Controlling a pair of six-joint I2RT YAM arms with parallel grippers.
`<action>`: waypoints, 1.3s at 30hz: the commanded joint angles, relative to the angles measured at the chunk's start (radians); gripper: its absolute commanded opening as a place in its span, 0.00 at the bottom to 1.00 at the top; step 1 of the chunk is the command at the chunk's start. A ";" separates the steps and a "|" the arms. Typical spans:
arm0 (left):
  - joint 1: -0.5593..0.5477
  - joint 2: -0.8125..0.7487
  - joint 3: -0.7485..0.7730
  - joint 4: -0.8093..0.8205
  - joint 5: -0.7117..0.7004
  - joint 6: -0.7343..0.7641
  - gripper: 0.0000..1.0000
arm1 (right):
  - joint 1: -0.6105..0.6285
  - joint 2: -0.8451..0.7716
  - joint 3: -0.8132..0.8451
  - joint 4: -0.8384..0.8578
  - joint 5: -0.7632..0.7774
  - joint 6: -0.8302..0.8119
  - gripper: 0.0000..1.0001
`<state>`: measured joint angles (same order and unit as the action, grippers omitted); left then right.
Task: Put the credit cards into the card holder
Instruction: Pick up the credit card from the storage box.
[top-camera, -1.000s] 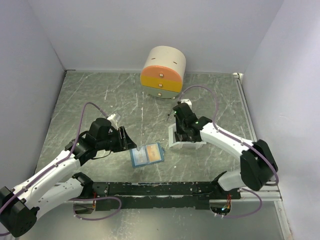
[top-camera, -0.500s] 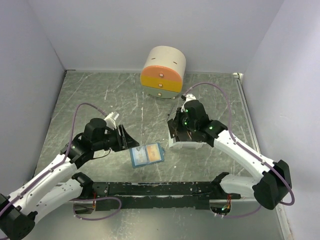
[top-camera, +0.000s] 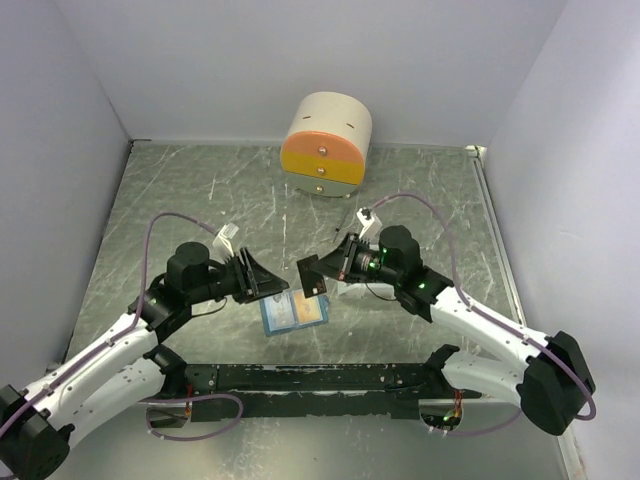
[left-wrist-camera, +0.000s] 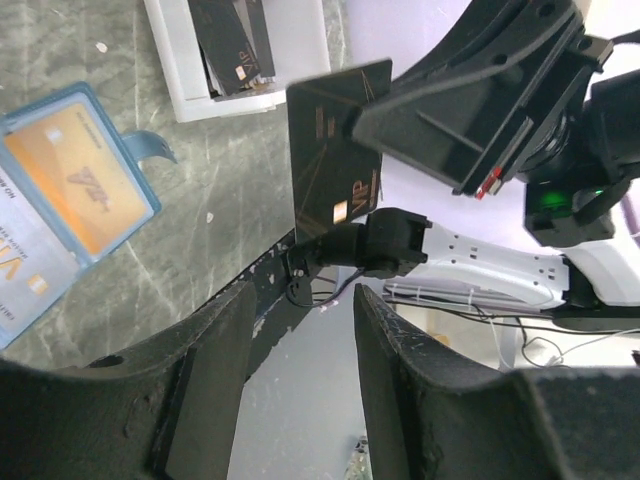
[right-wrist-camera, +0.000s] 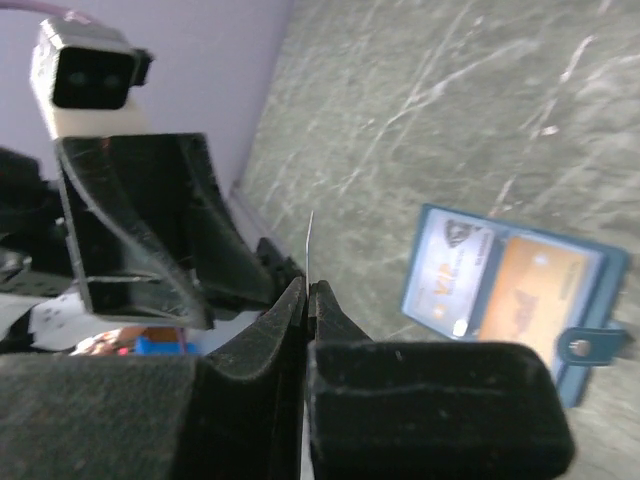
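Right end effector (top-camera: 325, 272) is clamped tight on a dark card (top-camera: 310, 274), held up off the bench (top-camera: 200, 200) near the open blue card holder (top-camera: 294, 311). Left end effector (top-camera: 268, 284) is spread wide, nothing in it.

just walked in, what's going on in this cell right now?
The right gripper is shut on a dark credit card and holds it on edge in the air between the two arms, close to the card holder. The holder lies open on the table with an orange card and a whitish card in its slots. The left gripper is open, faces the held card and is not touching it. More dark cards sit in the white tray.
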<state>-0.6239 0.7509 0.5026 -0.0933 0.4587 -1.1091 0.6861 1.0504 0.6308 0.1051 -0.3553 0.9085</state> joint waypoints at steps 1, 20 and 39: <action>-0.005 0.028 -0.030 0.181 0.065 -0.065 0.53 | 0.035 0.009 -0.063 0.252 -0.087 0.167 0.00; -0.005 0.026 -0.081 0.263 0.038 -0.099 0.07 | 0.124 0.099 -0.073 0.314 -0.054 0.202 0.14; -0.004 0.111 0.041 -0.217 -0.187 0.100 0.07 | 0.126 0.190 0.181 -0.335 0.307 -0.187 0.62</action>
<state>-0.6239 0.8440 0.4881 -0.2039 0.3302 -1.0679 0.8066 1.1923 0.7616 -0.0883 -0.1318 0.8257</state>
